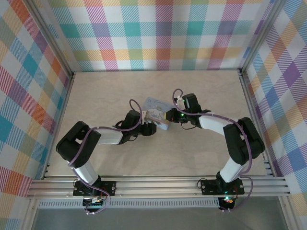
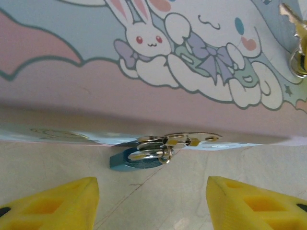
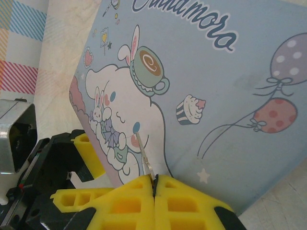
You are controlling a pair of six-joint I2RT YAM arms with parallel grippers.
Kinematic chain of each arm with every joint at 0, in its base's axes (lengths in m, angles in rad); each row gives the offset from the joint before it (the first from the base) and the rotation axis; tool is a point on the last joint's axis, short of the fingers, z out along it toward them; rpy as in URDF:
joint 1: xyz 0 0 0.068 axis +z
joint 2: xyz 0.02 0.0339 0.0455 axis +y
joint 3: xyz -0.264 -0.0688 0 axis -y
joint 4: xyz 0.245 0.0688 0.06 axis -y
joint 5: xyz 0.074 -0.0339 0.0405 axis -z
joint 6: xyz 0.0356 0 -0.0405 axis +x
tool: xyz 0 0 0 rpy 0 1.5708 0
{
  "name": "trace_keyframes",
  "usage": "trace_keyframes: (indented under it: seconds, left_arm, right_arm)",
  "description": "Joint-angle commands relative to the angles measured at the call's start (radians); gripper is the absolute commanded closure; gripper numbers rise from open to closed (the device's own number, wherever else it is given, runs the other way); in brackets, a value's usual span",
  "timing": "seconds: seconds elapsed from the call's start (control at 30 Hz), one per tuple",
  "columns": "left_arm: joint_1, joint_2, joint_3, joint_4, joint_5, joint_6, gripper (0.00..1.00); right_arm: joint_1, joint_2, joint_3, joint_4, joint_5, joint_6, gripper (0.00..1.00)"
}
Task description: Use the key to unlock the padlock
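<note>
Left side first. My left fingers (image 2: 53,203), yellow plastic, stand wide apart and grip nothing. Bare pale desk (image 2: 153,203) shows between them. Just past them is the tiny padlock with a dark blue body and thin silvery shackle (image 2: 128,160). Its body lies on the desk, tucked against the bottom edge of the light blue cartoon-print tin box (image 2: 72,72). The shackle hangs from the box's silvery metal hasp (image 2: 192,139).

My right fingers (image 3: 124,203), also yellow, are pressed together on the very tiny thin silvery metal key (image 3: 143,153). Its lower end is pinched at the tips and the blade sticks up out of them in front of the box's printed lid. I can't tell if the blade touches the lid. From the left wrist the key sits up by the box face at upper right, well apart from the padlock.

From above, the box sits about mid-desk, well away from every desk edge. My left fingers are at its near side and my right fingers at its right side.
</note>
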Motion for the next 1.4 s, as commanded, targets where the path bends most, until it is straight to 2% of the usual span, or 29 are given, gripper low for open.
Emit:
trace_keyframes:
  seconds: [0.0, 0.43, 0.63, 1.37]
  left_arm:
    - [0.004, 0.022, 0.031, 0.037, -0.016, 0.029, 0.4]
    - [-0.002, 0.083, 0.065, 0.077, 0.002, 0.028, 0.48]
    - [-0.012, 0.1, 0.078, 0.087, 0.014, 0.019, 0.54]
    - [-0.034, 0.133, 0.081, 0.117, -0.037, -0.032, 0.71]
  right_arm:
    - [0.01, 0.05, -0.011, -0.087, 0.032, -0.02, 1.0]
    - [0.01, 0.048, -0.012, -0.089, 0.035, -0.018, 1.0]
    - [0.012, 0.051, -0.011, -0.089, 0.033, -0.017, 1.0]
    - [0.022, 0.051, -0.009, -0.082, 0.031, -0.013, 1.0]
